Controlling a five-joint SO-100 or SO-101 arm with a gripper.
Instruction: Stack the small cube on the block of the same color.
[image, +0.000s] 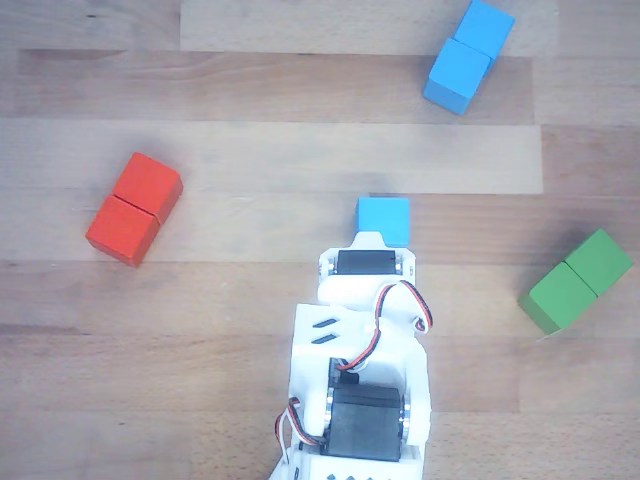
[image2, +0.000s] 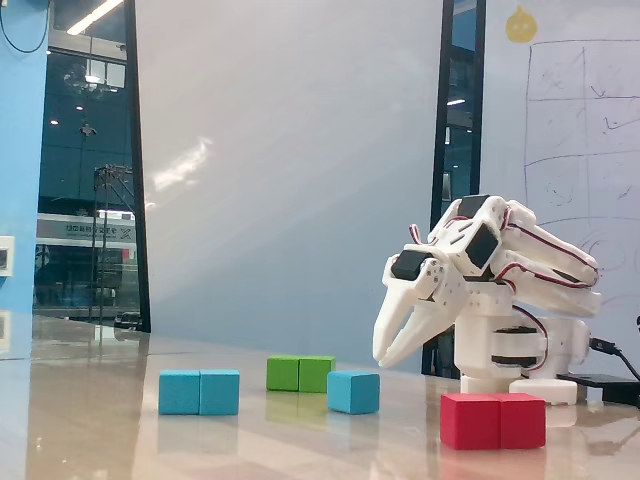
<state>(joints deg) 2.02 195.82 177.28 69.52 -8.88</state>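
- White two-finger claw hangs above the wooden surface, fingers shut together, nothing held; in the other view the arm's body hides the fingers.
- Small plain light-blue cube sits on the surface below and left of the fingertips in the fixed view; in the other view its near edge is cut off by the arm.
- Light-blue oblong two-cube block lies well apart, left of the cube.
- Green oblong block is partly behind the cube.
- Red oblong block lies in front of the arm's base.
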